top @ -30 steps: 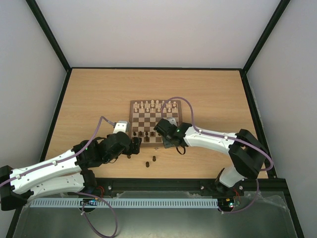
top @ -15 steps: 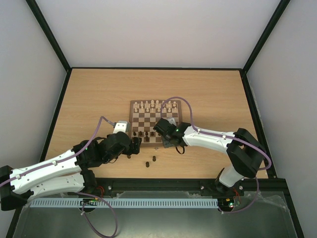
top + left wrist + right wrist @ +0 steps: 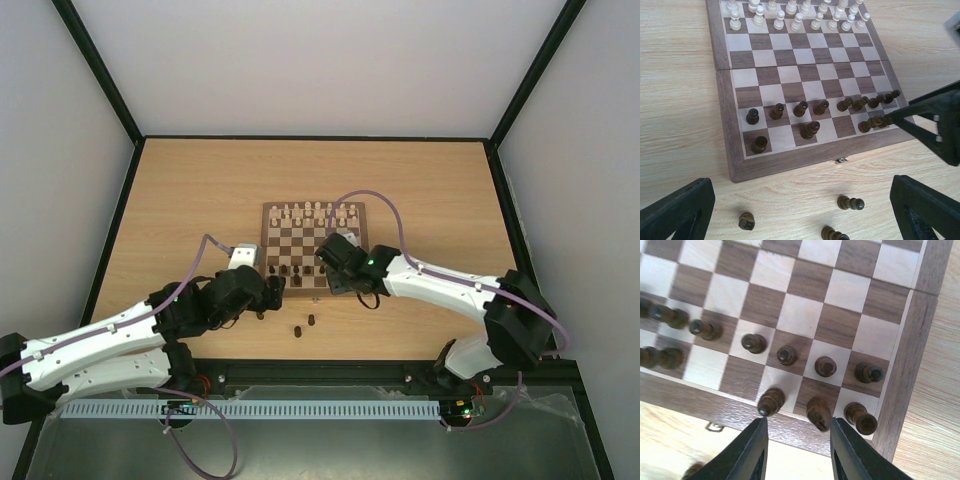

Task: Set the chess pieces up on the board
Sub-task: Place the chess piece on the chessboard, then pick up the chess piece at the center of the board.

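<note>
Right gripper (image 3: 799,426) is seen with its two fingers parted and nothing clamped between them, poised over the near border of the board (image 3: 927,270). Just ahead of its fingertips, three dark chess pieces (image 3: 819,412) are stood on the last row; the middle one is closest to the right finger, and no contact can be made out. One row further ahead a line of small dark pieces is ranged, running off to the gripper's left, where further pieces are crowded together. Beyond that line, bare squares are left free all the way forward. To the gripper's right the board's corner is met at once: one piece is set on the corner square, hard against the side border, and bare table (image 3: 947,390) lies past it. Below the fingers only the narrow border separates the last row from the table edge of the board.

Left gripper (image 3: 800,200) is held fully open over the table, just short of the board's near edge, nothing in its grasp. Three loose dark pieces are found on the table in the wide gap between its fingers, two lying on their sides to its right and one nearer its left finger. Ahead of it, several last-row squares are unoccupied. Cream-white pieces (image 3: 797,20) are lined along the far edge. From the overhead view, wide table is left open on every side of the board.
</note>
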